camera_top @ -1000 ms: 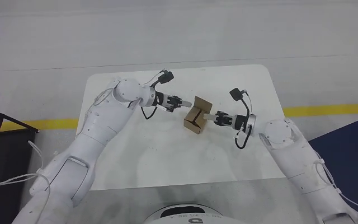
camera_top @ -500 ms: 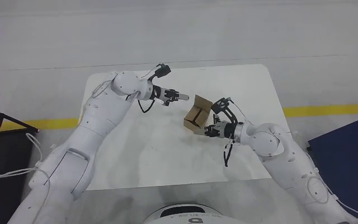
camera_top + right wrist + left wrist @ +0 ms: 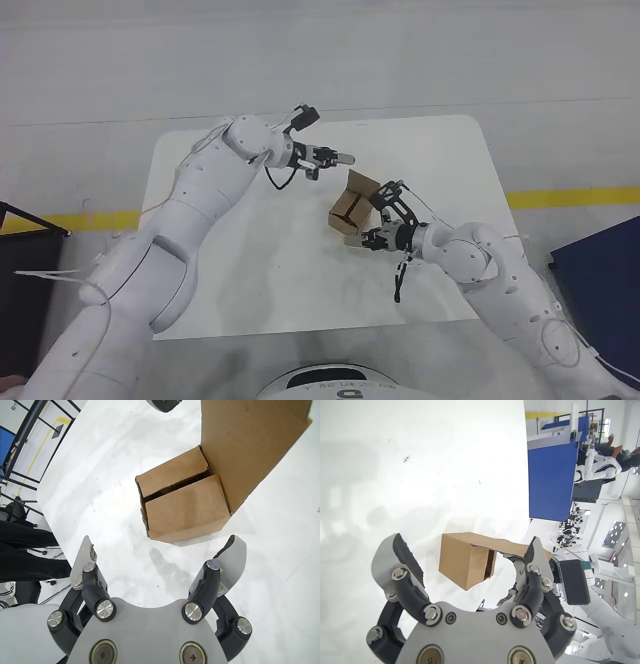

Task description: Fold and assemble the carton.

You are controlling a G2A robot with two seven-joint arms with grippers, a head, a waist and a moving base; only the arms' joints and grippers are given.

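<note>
A small brown carton (image 3: 352, 206) sits on the white table (image 3: 250, 280) near its middle. In the right wrist view the carton (image 3: 185, 507) has two short flaps folded inward with a gap between them, and one large flap (image 3: 250, 445) stands up. My right gripper (image 3: 379, 216) is open just beside the carton, apart from it; the same gripper (image 3: 160, 540) holds nothing. My left gripper (image 3: 340, 158) hovers behind the carton, toward the table's far edge. In its own view the left gripper (image 3: 466, 538) is open, with the carton (image 3: 465, 560) beyond it.
The table's far edge (image 3: 320, 125) lies close behind the left gripper. A black frame (image 3: 25, 220) stands off the table's left side. A yellow floor line (image 3: 570, 197) runs past the right side. Bare tabletop surrounds the carton.
Both grippers were near the carton a second ago. The left one has drawn back toward the far edge. The right arm has swung round to the carton's near right side, open.
</note>
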